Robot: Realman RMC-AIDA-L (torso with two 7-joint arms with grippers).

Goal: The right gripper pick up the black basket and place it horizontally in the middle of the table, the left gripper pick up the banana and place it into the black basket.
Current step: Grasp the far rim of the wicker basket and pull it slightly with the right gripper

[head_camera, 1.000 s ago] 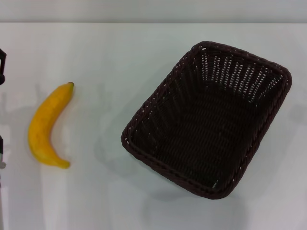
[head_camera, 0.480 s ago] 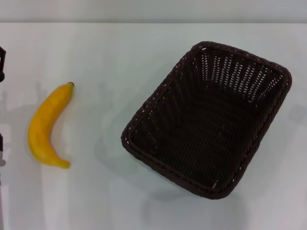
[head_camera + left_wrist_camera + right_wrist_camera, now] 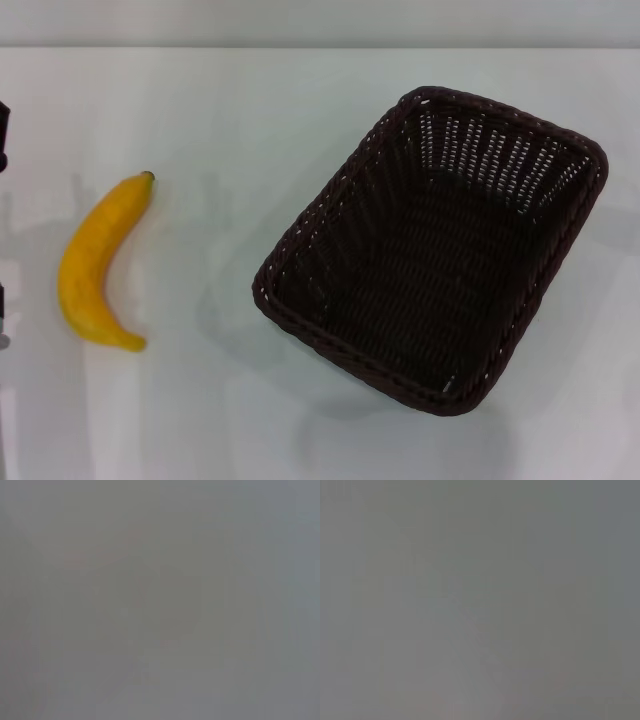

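1. Status: nothing was done yet, as far as you could judge. The black basket (image 3: 432, 248) sat on the tabletop (image 3: 220, 110), angled diagonally rather than horizontal, in the right half and nearer the middle than the far right corner.
2. The banana (image 3: 96, 264) lay on bare tabletop close to the left edge, well apart from the basket, dark stem tip pointing toward the far edge, curve bowing toward the left edge. Not in the basket.
3. Left to do, by my read: both steps. You still had to lift and square up the basket in the middle, then move the banana into it.
4. Right tool: not in the head view, and the right wrist view showed only a featureless grey field. It was open.
5. Left tool: only dark slivers of hardware (image 3: 4, 135) showed at the left edge of the head view, probably the left arm. No fingers seen, and the left wrist view was blank grey too. It was open.
6. Basket look: dark brown-black wicker, rectangular with rounded corners, openwork sides, thick braided rim, empty inside, upright on its base.
7. Banana look: single, yellow, unpeeled, clearly shorter than the basket's long side, so it should fit lying flat.
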